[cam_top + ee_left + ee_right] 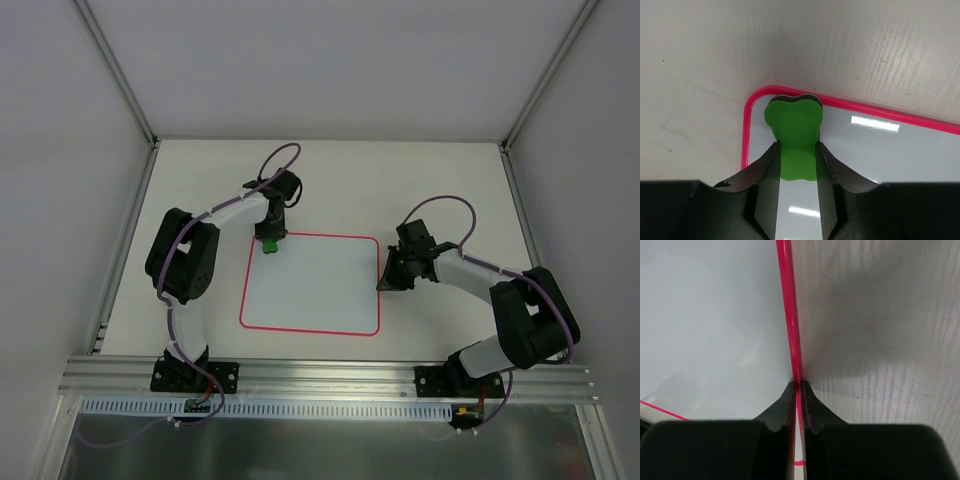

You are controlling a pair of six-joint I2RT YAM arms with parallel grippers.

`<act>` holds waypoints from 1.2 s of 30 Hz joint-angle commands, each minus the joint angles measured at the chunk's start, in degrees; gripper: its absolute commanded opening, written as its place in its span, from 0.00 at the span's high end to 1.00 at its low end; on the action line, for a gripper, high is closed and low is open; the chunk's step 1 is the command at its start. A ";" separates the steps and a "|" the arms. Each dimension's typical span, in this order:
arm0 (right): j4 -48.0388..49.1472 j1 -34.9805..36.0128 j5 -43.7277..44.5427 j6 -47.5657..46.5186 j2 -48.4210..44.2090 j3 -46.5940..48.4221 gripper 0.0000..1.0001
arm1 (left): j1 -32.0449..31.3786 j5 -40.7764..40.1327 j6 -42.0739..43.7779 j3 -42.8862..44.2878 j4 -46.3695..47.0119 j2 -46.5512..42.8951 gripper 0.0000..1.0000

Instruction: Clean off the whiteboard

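Note:
The whiteboard [310, 285] lies flat in the table's middle, white with a red-pink border and no marks that I can see. My left gripper [269, 243] is shut on a green eraser [795, 135] and presses it on the board's far left corner [752, 100]. My right gripper [381, 285] is shut on the board's right edge [789, 315], the pink border pinched between its fingertips [789, 397]. The board's surface shows glossy in the left wrist view [880, 150].
The cream table [440, 190] extends around the board. Grey walls stand at the left, back and right. An aluminium rail [330, 375] runs along the near edge by the arm bases.

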 commanded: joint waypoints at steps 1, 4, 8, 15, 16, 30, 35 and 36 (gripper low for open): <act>-5.34 0.39 5.71 -1.04 3.32 -2.11 1.00 | -0.68 1.78 3.02 1.58 -6.03 3.95 1.00; -5.34 0.39 5.88 -1.04 3.40 -2.11 1.00 | -3.39 3.36 2.05 2.46 -6.21 4.66 1.00; -5.34 0.48 6.06 -0.96 3.58 -2.02 1.00 | -9.46 6.43 0.04 6.14 -6.21 6.24 1.00; -5.25 0.48 6.32 -0.52 3.49 -2.11 1.00 | -19.57 9.43 -4.89 8.97 -6.12 7.48 1.00; -5.33 0.48 6.32 -0.43 3.49 -2.02 1.00 | -20.19 9.69 -5.50 8.53 -6.03 6.69 1.00; -5.25 0.57 6.50 -0.34 3.49 -1.93 1.00 | -8.61 -0.76 -7.36 -14.40 -6.82 -8.34 1.00; -5.25 0.57 6.68 -0.34 3.75 -1.76 1.00 | -5.87 -1.13 -5.86 -14.42 -6.65 -9.32 1.00; -5.25 0.57 6.76 -0.34 3.75 -1.67 1.00 | -6.13 0.01 -6.12 -14.15 -6.56 -9.14 1.00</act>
